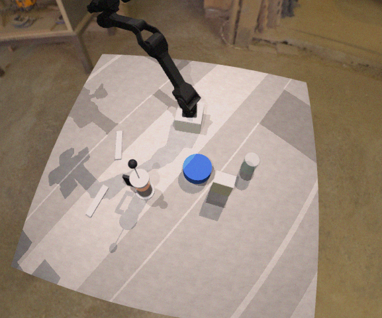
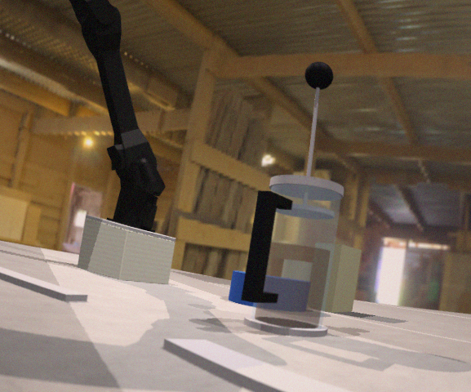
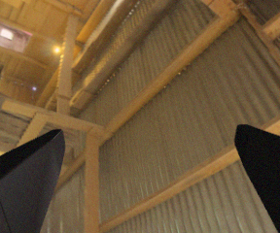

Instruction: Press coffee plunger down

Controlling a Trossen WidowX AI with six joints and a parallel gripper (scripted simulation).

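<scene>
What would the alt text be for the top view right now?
A coffee press stands upright on the table, its plunger knob raised and untouched. The black arm's base sits on a pale block, apart from the press; a blue disc lies nearby.

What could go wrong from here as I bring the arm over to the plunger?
1. The knob sits high on a thin rod, fully raised; an off-centre push could tip the press.
2. The open gripper is far off, up beyond the table's edge; a low sweep might clip the blue cylinder.
3. The wrist view shows only ceiling, so no help aligning.
</scene>
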